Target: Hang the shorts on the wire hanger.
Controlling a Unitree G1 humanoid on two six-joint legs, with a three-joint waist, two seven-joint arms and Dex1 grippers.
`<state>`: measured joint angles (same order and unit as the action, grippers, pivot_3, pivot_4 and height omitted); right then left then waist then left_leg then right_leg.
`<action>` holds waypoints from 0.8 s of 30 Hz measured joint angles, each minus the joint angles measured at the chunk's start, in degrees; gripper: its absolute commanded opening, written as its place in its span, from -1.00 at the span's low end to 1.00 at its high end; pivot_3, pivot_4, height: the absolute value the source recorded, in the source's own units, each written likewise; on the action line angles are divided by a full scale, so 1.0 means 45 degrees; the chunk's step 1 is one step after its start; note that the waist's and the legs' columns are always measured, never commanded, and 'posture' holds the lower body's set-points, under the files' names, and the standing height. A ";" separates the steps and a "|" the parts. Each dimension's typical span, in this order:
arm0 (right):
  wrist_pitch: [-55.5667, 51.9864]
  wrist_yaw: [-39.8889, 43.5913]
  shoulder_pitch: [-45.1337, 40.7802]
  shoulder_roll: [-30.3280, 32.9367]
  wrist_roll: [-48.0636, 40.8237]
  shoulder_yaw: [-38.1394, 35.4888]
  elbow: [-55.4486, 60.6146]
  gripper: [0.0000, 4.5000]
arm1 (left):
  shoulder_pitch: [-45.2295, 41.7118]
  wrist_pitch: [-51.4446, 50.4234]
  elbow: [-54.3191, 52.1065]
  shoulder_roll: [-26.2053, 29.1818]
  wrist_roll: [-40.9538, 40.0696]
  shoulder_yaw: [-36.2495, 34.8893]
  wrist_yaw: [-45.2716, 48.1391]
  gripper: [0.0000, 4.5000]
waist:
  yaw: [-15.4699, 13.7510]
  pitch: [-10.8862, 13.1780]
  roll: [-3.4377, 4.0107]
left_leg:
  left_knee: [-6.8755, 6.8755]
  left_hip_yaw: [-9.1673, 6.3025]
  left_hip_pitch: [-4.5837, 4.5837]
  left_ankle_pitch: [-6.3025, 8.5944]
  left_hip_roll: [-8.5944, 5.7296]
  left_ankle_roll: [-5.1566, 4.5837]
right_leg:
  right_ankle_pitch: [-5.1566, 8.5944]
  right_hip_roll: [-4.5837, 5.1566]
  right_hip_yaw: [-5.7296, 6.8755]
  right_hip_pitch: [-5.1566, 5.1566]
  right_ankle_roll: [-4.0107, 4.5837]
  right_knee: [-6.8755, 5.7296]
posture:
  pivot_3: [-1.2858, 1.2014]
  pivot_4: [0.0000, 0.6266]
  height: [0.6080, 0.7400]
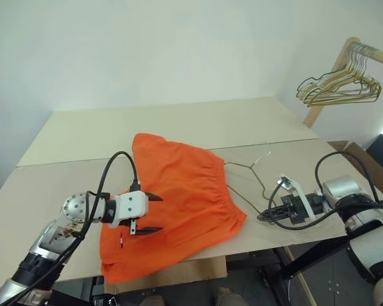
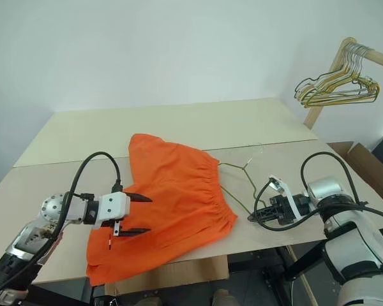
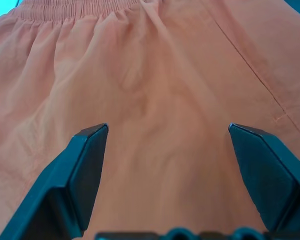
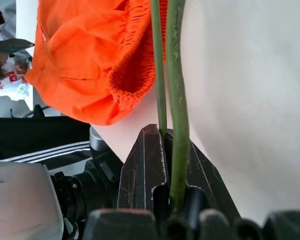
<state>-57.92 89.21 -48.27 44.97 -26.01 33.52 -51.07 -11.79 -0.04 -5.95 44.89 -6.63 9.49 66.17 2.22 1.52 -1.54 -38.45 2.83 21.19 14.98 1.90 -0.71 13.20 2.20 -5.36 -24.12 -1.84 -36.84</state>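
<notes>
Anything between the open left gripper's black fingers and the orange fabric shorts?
Nothing: left wrist view shows only bare orange shorts between and beyond the left gripper's fingers.

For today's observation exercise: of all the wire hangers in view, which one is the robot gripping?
The single dark wire hanger lying on the table, pinched by the right gripper; the gold and silver hangers hang untouched from the wooden rail.

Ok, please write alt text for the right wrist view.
The right gripper is shut on the wire hanger, whose wires run along the table. The orange shorts lie beside them, the waistband touching the hanger.
</notes>
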 measured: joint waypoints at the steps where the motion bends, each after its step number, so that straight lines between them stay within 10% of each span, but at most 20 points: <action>1: -0.0043 0.0001 -0.0032 -0.0099 0.0000 -0.0001 -0.0096 -1.00 | 0.0007 0.0001 0.0000 -0.0003 0.0004 0.0014 -0.0036 0.85 | 0.0003 0.0000 0.0000 | 0.0000 0.0001 -0.0001 0.0000 -0.0001 0.0000 | 0.0000 0.0000 0.0000 0.0000 0.0000 0.0000 | 0.07 -1.00 1.00; 14: -0.0046 0.0009 -0.0663 -0.1406 0.0467 -0.0687 -0.1557 -1.00 | 0.0058 0.0065 0.0010 -0.0096 0.0197 0.0166 -0.0233 0.85 | -0.0022 -0.0001 0.0002 | 0.0000 -0.0001 0.0002 0.0000 -0.0002 0.0000 | -0.0001 -0.0001 0.0001 -0.0005 0.0001 -0.0010 | 0.07 -1.00 1.00; 24: 0.5769 -0.1595 0.1009 -0.1792 0.0923 -0.4694 -0.0063 -1.00 | -0.0032 0.0248 0.0302 -0.0226 0.0443 0.0182 -0.0342 0.85 | -0.0042 -0.0002 0.0001 | 0.0004 -0.0009 0.0010 0.0003 -0.0002 -0.0003 | 0.0000 0.0002 0.0005 -0.0004 -0.0001 -0.0007 | 0.06 -1.00 1.00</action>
<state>-31.96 82.03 -43.73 36.91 -21.86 12.40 -51.35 -11.94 1.07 -4.59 43.87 -4.63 10.31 64.63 2.04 1.51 -1.53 -38.43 2.79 21.23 14.99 1.90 -0.72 13.19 2.21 -5.33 -24.14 -1.84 -36.87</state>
